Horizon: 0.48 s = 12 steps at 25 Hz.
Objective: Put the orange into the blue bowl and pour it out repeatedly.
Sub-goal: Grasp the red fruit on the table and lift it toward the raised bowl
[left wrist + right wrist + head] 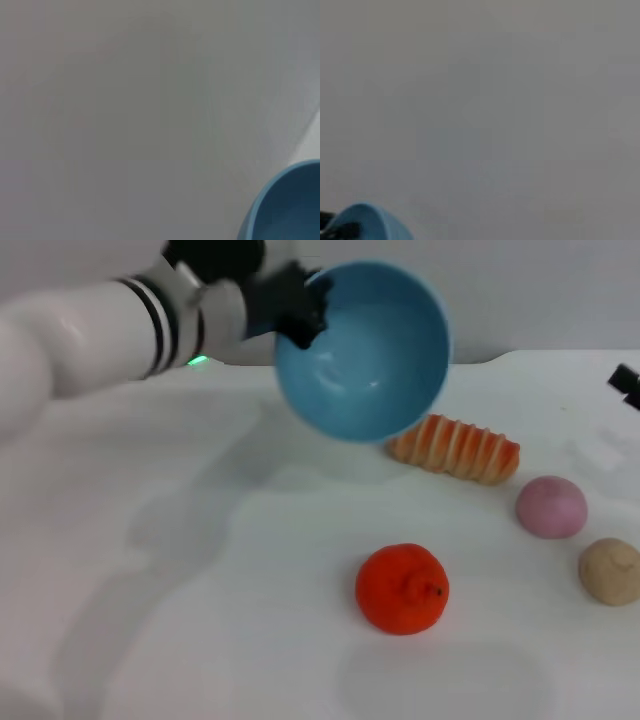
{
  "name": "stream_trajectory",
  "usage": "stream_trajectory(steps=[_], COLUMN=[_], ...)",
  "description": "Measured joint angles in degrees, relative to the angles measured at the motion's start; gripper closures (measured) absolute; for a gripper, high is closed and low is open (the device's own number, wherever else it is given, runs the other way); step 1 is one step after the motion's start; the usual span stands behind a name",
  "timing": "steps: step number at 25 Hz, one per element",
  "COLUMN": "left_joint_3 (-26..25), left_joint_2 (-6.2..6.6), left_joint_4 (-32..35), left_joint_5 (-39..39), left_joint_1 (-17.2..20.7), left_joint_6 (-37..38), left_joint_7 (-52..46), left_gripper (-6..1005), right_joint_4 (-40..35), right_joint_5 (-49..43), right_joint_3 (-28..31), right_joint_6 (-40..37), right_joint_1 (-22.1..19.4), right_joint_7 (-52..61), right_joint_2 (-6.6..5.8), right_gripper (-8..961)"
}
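The blue bowl (365,352) hangs tipped on its side above the white table, its empty inside facing the camera. My left gripper (295,308) is shut on the bowl's upper left rim. On the table in front of the bowl lies the red-orange orange (402,589), apart from everything. The left wrist view catches only part of the blue bowl (287,205), and the right wrist view shows the blue bowl (367,222) far off. A dark bit of the right gripper (625,383) peeks in at the right edge of the head view.
A striped orange bread loaf (456,448) lies just behind and right of the orange. A pink ball (551,506) and a beige ball (610,571) sit at the right. The white table (180,620) stretches bare on the left.
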Motion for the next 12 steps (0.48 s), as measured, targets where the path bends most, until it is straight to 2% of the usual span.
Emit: stream_trajectory(steps=[3, 4, 8, 12], left_joint_3=[-6.14, -8.41, -13.83, -15.94], left_joint_2=[0.08, 0.12, 0.17, 0.16], left_joint_4=[-3.08, -4.56, -8.55, -10.78], left_joint_5=[0.13, 0.28, 0.92, 0.88], left_joint_1=[-3.78, -5.17, -8.18, -9.43], left_joint_6=[10.03, 13.04, 18.8, 20.0], left_joint_7=[-4.37, -5.61, -8.35, -9.44], left_gripper=[999, 1000, 1000, 1000], right_joint_4=[-6.47, -9.87, -16.43, -16.05], right_joint_5=[-10.45, -16.79, -30.59, -37.69], right_joint_3=[-0.05, 0.02, 0.31, -1.58], right_joint_6=[-0.36, -1.53, -7.41, -13.65], right_joint_1=[0.76, 1.38, 3.77, 8.48], right_joint_7=[8.99, 14.81, 27.34, 31.01], right_joint_2=[-0.21, -0.45, -1.34, -2.14], right_gripper=[175, 177, 186, 194])
